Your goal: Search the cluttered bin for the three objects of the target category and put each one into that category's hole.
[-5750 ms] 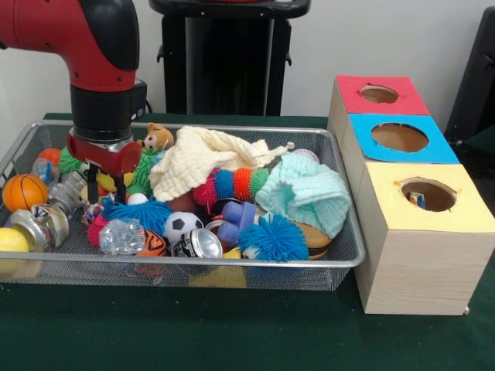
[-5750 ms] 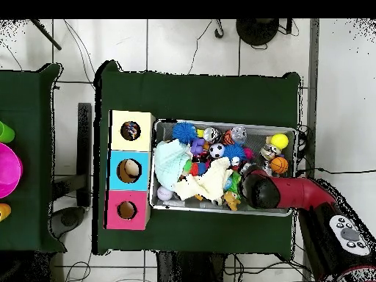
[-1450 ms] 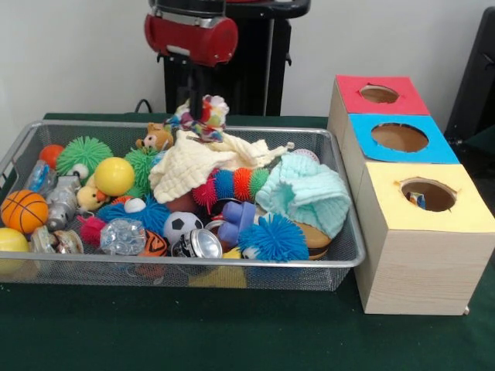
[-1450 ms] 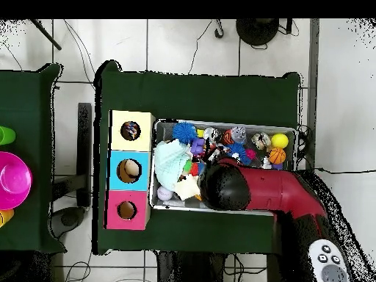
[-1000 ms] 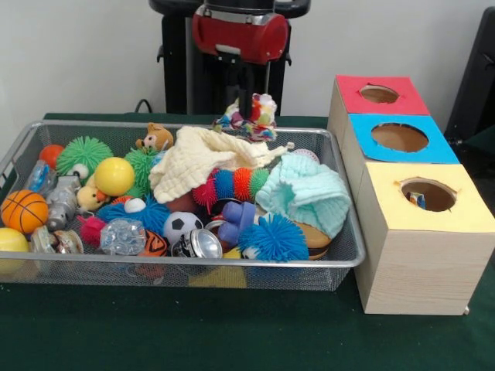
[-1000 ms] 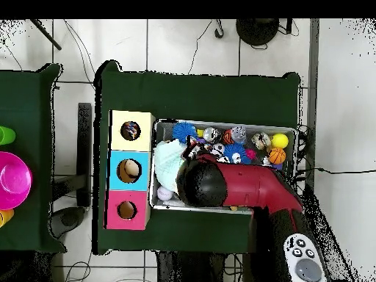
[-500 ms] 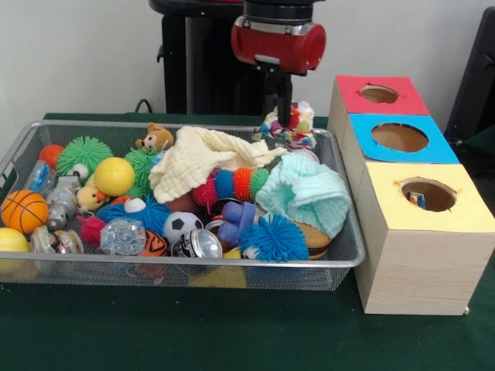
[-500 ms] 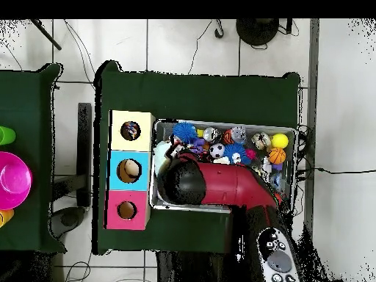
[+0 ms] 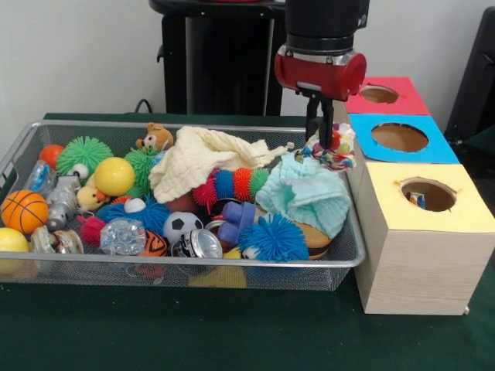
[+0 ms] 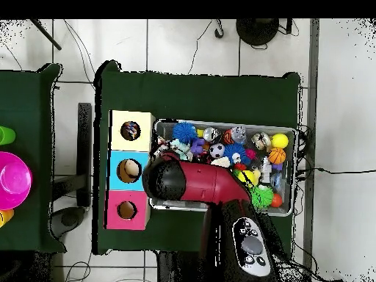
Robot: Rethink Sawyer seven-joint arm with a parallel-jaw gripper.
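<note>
Gripper (image 9: 325, 141) is pinched on a multicolored rope toy (image 9: 331, 147), which we see dangling above the mesh bin's (image 9: 193, 264) right end, just beside the blue-topped box (image 9: 402, 139). Toy is a bunched knot (no clear long axis we can call), hanging below the fingers. Bin and boxes sit on green cloth (image 9: 232, 332); white wall behind.
</note>
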